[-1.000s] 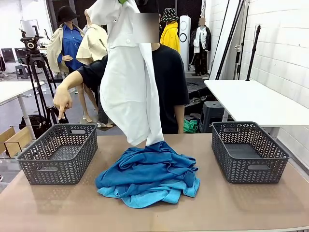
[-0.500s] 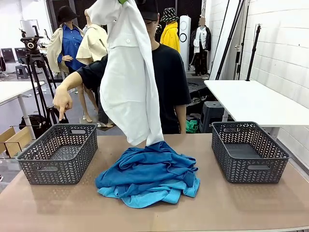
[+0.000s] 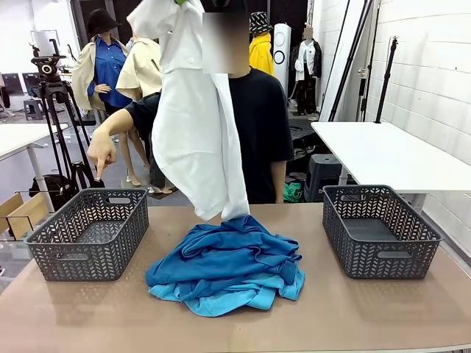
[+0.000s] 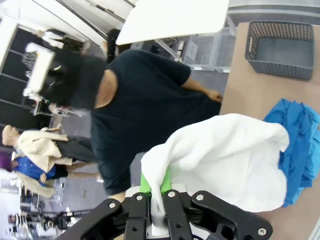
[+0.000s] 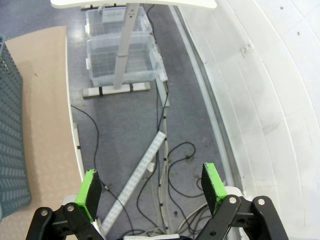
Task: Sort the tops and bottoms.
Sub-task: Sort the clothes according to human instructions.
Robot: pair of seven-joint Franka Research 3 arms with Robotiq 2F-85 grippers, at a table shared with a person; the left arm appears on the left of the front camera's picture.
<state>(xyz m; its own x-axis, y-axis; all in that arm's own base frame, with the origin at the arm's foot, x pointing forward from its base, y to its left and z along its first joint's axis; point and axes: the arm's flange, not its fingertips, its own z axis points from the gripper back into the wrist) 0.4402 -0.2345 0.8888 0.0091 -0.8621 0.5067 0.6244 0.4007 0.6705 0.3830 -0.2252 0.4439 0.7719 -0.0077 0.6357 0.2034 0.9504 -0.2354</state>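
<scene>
**Operator:** What has my left gripper [image 4: 155, 182] got?

**Spotter:** Your left gripper is clamped on the white collared shirt [image 3: 195, 132]. You can see the cloth pinched between the green pads in your left wrist view. The shirt hangs high over the table [image 3: 353, 312], and its lower end touches the blue pile [image 3: 221, 265].

**Operator:** And that pile?

**Spotter:** It lies mid-table between your two grey baskets. The royal-blue tops are uppermost, with a sky-blue top [image 3: 228, 300] showing underneath at the front.

**Operator:** My right gripper [image 5: 152, 187]?

**Spotter:** Your right gripper's jaws stand wide apart with nothing between them. It looks down at the floor and cables, just past the table edge.

**Operator:** The person?

**Spotter:** They stand behind the shirt. One hand [image 3: 101, 154] points a finger down above your left basket [image 3: 96, 257]. Your right basket [image 3: 379, 257] holds nothing.
</scene>
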